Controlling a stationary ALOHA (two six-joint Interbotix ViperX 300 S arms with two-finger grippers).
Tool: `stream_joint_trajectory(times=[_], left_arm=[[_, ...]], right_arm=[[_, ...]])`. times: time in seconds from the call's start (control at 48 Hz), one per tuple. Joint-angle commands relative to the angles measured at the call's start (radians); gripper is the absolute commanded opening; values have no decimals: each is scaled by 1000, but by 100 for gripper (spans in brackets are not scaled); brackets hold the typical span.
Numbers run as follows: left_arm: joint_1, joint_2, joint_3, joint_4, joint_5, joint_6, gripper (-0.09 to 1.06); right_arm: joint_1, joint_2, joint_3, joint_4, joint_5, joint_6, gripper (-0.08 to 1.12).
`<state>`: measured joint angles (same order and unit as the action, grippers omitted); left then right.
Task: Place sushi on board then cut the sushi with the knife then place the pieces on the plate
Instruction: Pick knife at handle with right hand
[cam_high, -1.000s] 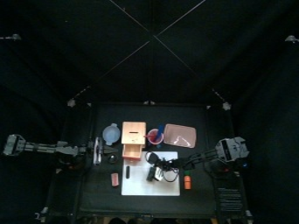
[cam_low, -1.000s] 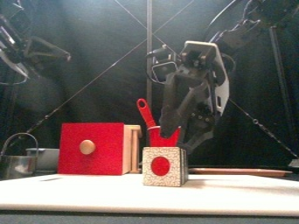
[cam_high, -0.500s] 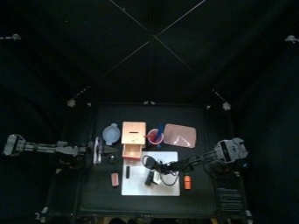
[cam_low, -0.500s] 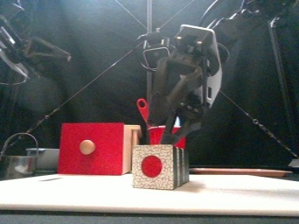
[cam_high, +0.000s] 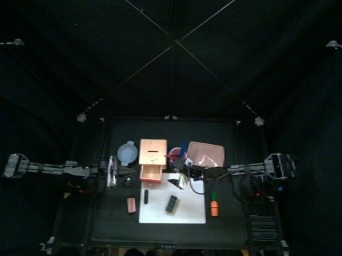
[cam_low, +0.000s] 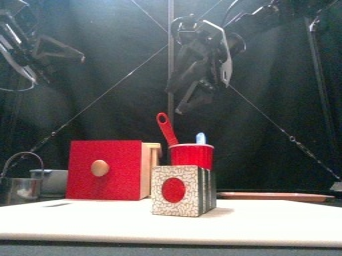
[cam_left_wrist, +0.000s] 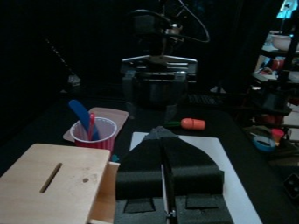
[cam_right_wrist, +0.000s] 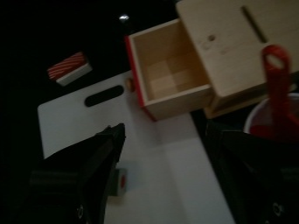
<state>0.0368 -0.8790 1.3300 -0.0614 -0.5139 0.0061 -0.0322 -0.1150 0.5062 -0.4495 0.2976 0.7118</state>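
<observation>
Lower centre, the white board (cam_high: 191, 212) on the black table (cam_high: 110, 226) bears the sushi roll (cam_high: 171, 203). The right gripper (cam_right_wrist: 166, 133) gapes empty; the left gripper (cam_left_wrist: 163, 136) is closed.

the sushi roll (cam_low: 182, 191) has a white face crackled with dark lines, a red disc at its middle; the wooden box (cam_high: 154, 151) is pale, its drawer front (cam_low: 114, 170) red with a tan knob; the cup (cam_low: 191, 156) is red, the knives red (cam_low: 164, 128) and blue (cam_low: 201, 138); cutting board (cam_high: 189, 190) white; tray (cam_high: 207, 154) pink; bowl (cam_high: 127, 153) blue-grey; small toy (cam_high: 213, 207) orange
</observation>
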Motion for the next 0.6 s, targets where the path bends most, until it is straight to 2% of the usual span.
stream_joint_trajectory(times=[0.021, 0.25, 0.417, 0.5, 0.604], left_arm=[[3, 28, -38, 6, -3, 0, 7], [21, 63, -67, 48, 0, 2, 7], [44, 64, -63, 55, 3, 2, 7], [51, 64, -58, 54, 8, 2, 7], [57, 64, -49, 54, 9, 2, 7]], right_arm=[[-38, -35, -28, -32, 3, -5, 102], [-109, -11, -80, -140, 61, -8, 102], [-132, -2, -140, -245, 183, -69, 102], [-137, 21, -173, -239, 252, -126, 102], [-133, 71, -216, -176, 314, -252, 102]])
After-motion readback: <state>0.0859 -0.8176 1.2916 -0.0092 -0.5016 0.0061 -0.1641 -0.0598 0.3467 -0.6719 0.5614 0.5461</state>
